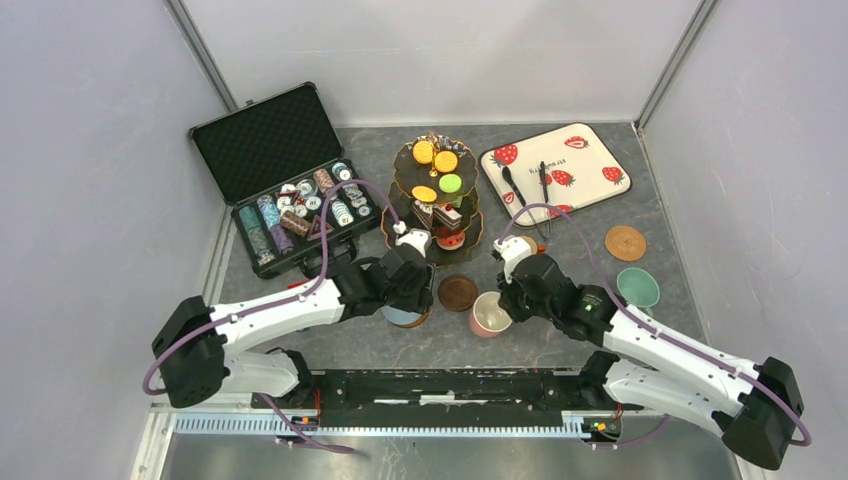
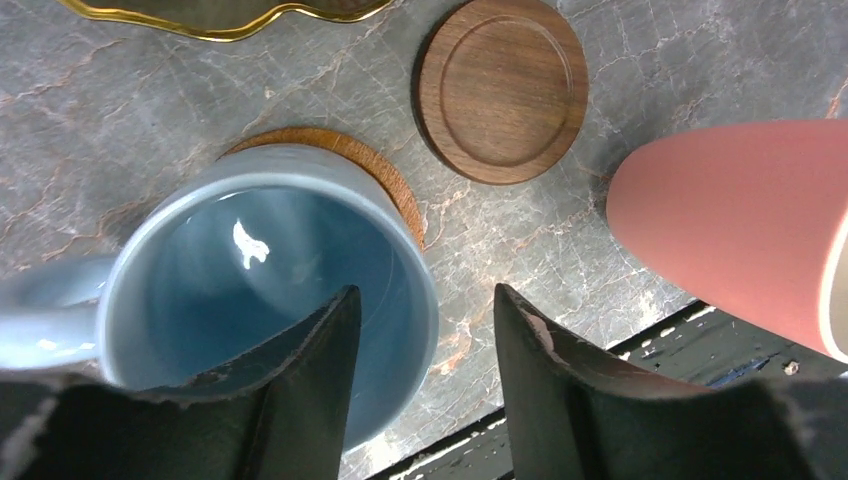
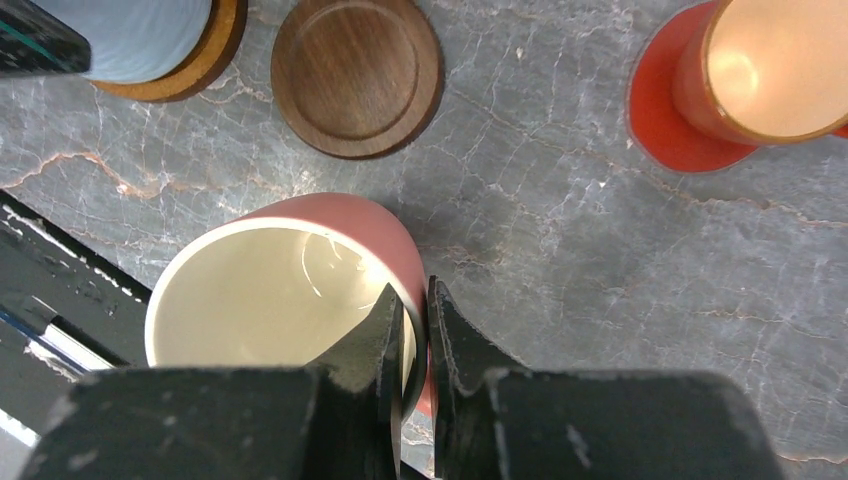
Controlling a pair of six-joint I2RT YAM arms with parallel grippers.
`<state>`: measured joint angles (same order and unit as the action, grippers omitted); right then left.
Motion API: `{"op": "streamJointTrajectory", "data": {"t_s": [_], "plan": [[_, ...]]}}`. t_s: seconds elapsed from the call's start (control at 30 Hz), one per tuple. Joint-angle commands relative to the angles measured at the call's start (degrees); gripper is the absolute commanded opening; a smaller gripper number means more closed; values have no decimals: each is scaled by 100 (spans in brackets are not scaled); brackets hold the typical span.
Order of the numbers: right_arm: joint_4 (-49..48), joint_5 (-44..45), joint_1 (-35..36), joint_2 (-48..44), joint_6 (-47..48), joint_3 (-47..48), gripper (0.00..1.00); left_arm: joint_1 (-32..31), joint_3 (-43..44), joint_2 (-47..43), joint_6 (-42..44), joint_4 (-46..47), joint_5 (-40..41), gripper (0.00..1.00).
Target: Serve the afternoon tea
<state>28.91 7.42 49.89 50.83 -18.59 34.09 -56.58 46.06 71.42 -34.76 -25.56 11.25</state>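
The blue mug point(image 2: 270, 270) stands on a light wooden coaster point(image 2: 380, 170). My left gripper point(image 2: 422, 290) is open astride its rim, one finger inside and one outside, with a gap to the wall. My right gripper point(image 3: 413, 287) is shut on the rim of the pink mug point(image 3: 270, 300), which stands on the bare table near the front edge. A bare dark round coaster point(image 1: 458, 292) lies between the two mugs. A small brown mug point(image 3: 770, 65) sits on a red coaster point(image 3: 660, 130). The three-tier stand point(image 1: 437, 195) with sweets is behind them.
A green mug point(image 1: 637, 287) and a woven coaster point(image 1: 625, 242) are at the right. A strawberry tray point(image 1: 580, 160) with tongs is at the back right. The open black case of poker chips point(image 1: 285, 180) is at the back left. A black rail point(image 1: 450, 385) runs along the near edge.
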Motion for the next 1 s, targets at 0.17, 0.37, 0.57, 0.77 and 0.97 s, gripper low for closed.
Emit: {"op": "streamJointTrajectory", "data": {"t_s": [0.17,0.37,0.57,0.77,0.97], "plan": [[-584,195,11,4,57,529,0,17,197,309,282,801,-377,48],[-712,159,12,94,59,510,0,17,102,249,293,973,-465,36],[-851,91,14,291,40,674,0,20,52,150,351,1010,-500,32],[-964,120,17,557,-55,898,0,18,258,-286,499,348,25,50],[-837,383,22,1102,-285,1377,2,25,593,-1105,719,-341,492,67]]}}
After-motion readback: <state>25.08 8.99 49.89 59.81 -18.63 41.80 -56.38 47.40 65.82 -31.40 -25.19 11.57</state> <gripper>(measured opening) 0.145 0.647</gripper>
